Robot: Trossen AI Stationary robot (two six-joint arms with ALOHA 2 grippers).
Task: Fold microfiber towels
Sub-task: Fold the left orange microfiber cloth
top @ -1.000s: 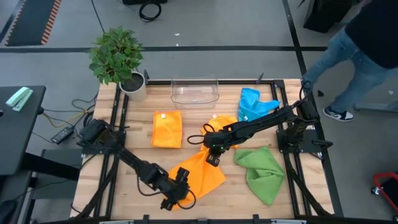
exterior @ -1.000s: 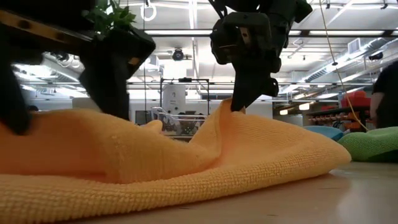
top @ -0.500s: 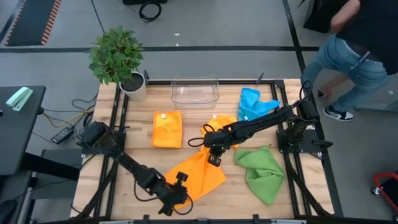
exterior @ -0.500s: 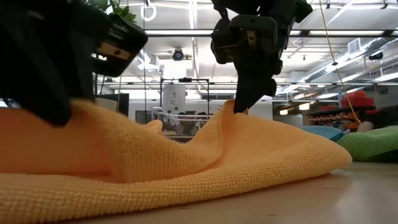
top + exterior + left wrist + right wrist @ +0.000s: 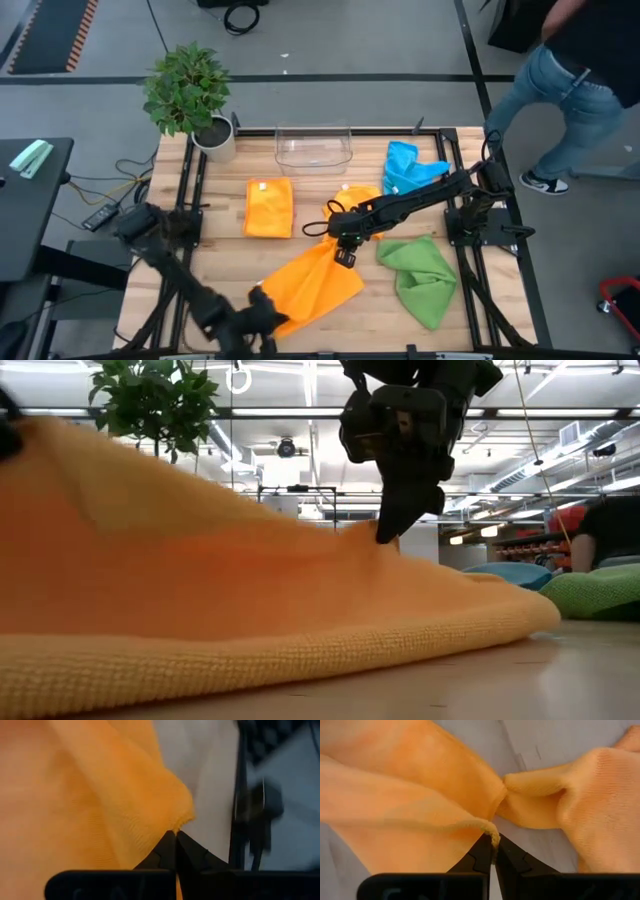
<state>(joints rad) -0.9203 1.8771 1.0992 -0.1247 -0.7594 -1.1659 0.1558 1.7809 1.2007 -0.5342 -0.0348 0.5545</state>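
Near edge: the left hand [image 5: 262, 318] has just clamped shut on the orange towel's [image 5: 315, 285] near corner and drawn it up; a moment ago it stood open. Mid-tabletop [image 5: 225, 250], the right hand [image 5: 343, 255] stays pinched shut on the far corner. Judgement: towel now held taut at both ends, ready for folding. Farther off lie a folded towel [image 5: 270, 207] and the bin [image 5: 314, 148].

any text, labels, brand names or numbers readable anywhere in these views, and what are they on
None can be read.
Folded orange towel: a small pale tag at one edge, too small to read.
Room behind the table in the low view: signs and equipment are too distant and blurred to read.
Spread orange towel, green towel, blue towel, clear bin: no print visible.
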